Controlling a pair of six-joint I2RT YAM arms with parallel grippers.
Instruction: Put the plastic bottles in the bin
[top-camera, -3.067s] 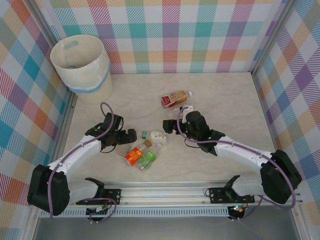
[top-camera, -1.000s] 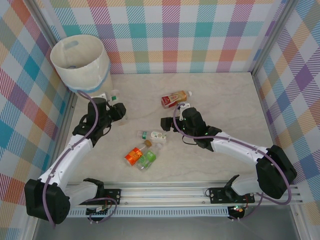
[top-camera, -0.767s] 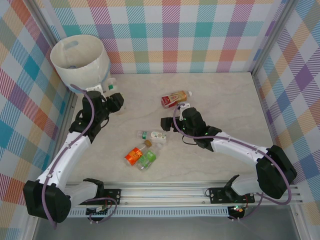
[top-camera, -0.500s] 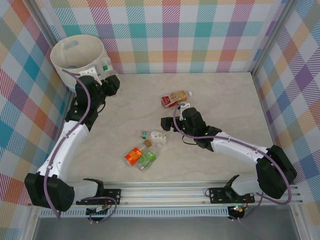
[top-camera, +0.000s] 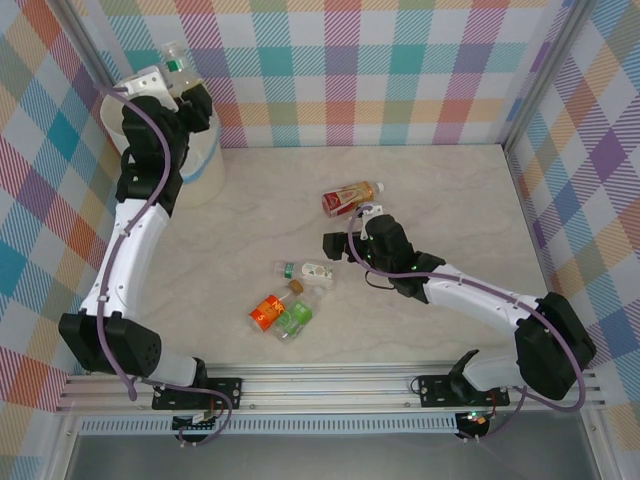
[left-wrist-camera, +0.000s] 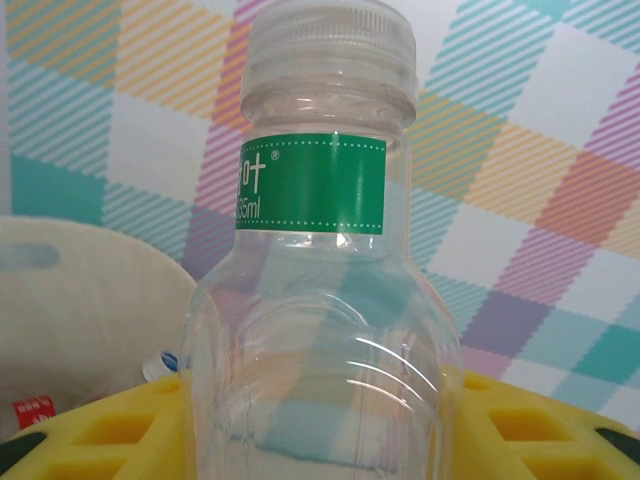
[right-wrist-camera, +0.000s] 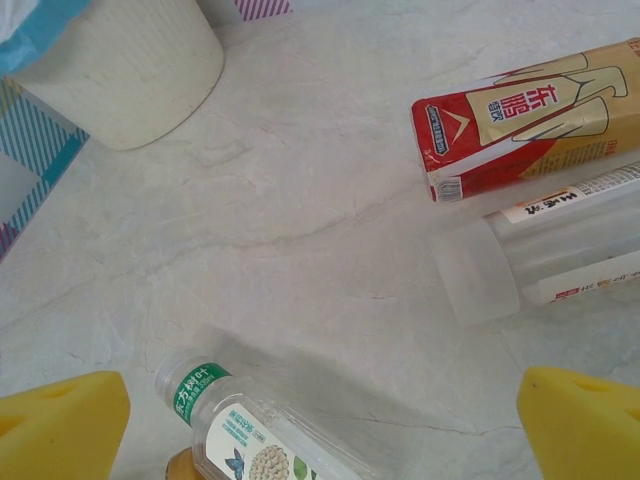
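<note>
Over the last half second the left arm has swung up and back. It has carried the left claw (top-camera: 178, 80) from beside the bin's wall up above the rim, while the right arm and the loose bottles lie as before.

Nearest on the pale marble-look worktop (top-camera: 450, 200), an orange-labelled clear bottle (top-camera: 267, 311) and a green-labelled clear bottle (top-camera: 295, 320) lie touching. Just beyond them is a white-labelled bottle with a green neck band (right-wrist-camera: 250, 430). The right claw (right-wrist-camera: 320, 415) hangs above it with its jaws wide apart, holding nothing. Farther on, a red-and-gold labelled bottle (right-wrist-camera: 520, 120) lies against a clear bottle with a frosted cap (right-wrist-camera: 540, 260).

At the far left corner stands the round cream-white plastic bin (top-camera: 207, 160). There the left claw is clamped on the body of a small clear green-banded bottle (left-wrist-camera: 320, 340), held upright. I cannot tell if it sits squarely over the opening.

These bottles look empty, so they are probably light, thin-walled and slick. They would be likely to roll or dent, and a grip across the ribbed middle seems safest.
</note>
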